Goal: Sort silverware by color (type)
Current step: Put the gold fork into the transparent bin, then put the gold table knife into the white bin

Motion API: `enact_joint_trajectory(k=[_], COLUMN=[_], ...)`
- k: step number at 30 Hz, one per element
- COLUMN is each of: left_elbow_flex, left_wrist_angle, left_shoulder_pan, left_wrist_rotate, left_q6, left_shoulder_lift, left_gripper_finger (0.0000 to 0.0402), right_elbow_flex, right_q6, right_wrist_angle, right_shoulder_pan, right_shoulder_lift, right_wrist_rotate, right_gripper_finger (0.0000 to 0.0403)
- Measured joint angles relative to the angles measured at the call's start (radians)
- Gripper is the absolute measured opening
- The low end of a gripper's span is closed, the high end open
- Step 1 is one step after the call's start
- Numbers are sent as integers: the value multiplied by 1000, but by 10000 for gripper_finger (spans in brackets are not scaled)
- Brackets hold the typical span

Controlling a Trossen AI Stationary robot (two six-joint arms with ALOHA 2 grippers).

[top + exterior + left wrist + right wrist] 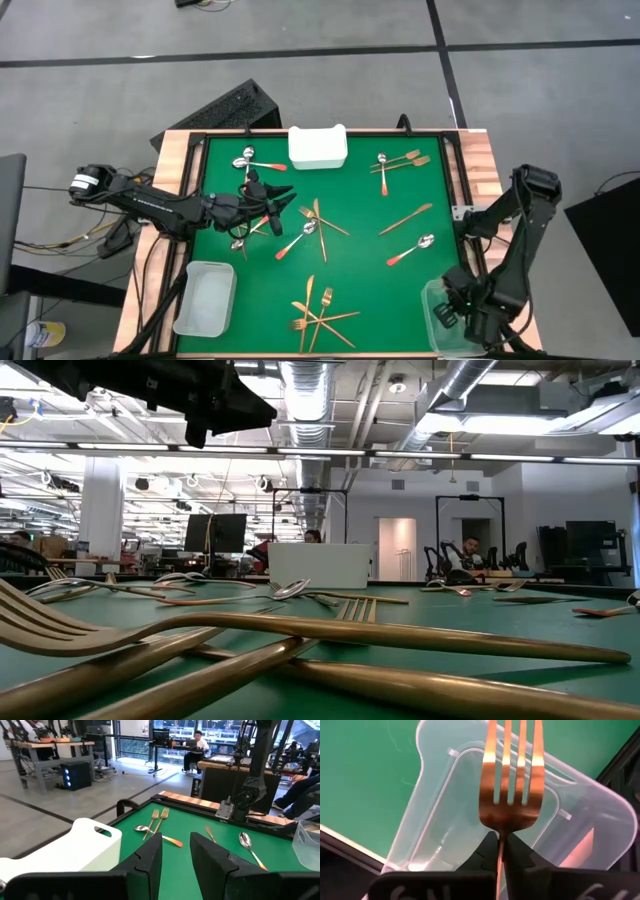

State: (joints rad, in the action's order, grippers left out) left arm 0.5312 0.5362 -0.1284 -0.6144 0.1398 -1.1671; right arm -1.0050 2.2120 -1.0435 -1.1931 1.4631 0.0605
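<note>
While right tool [500,851] grips copper fork [510,785] over clear bin [445,820] | left tool [175,857] part-open, empty, above table

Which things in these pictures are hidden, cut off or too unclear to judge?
- Fork: the right wrist view cuts off the tine tips; the right end effector hides the handle.
- Clear bin: the right arm covers it in the high view, so its contents are unknown.
- Left end effector: in the high view, what lies beneath it is hidden.

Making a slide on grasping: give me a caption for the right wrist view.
Right claw shut on a copper fork, held above a clear plastic bin.
</note>
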Motion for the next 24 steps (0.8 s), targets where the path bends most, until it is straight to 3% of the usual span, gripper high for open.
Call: enact_joint_trajectory(k=[13, 18, 24], left_elbow_flex=[0, 0, 0], left_wrist_angle=[0, 0, 0], left_shoulder_pan=[0, 0, 0], left_wrist_rotate=[0, 1, 1], left_q6=[4, 4, 4], left_shoulder_lift=[0, 0, 0], left_gripper_finger=[88, 88, 88], right_elbow_flex=[3, -2, -29], right_q6=[-198, -206, -208], right_wrist_angle=[40, 33, -5], right_shoulder_pan=[-15, -13, -13], right_shoulder_lift=[58, 22, 2], right_wrist_rotate=[-42, -62, 10], right_gripper_finger=[64, 105, 174])
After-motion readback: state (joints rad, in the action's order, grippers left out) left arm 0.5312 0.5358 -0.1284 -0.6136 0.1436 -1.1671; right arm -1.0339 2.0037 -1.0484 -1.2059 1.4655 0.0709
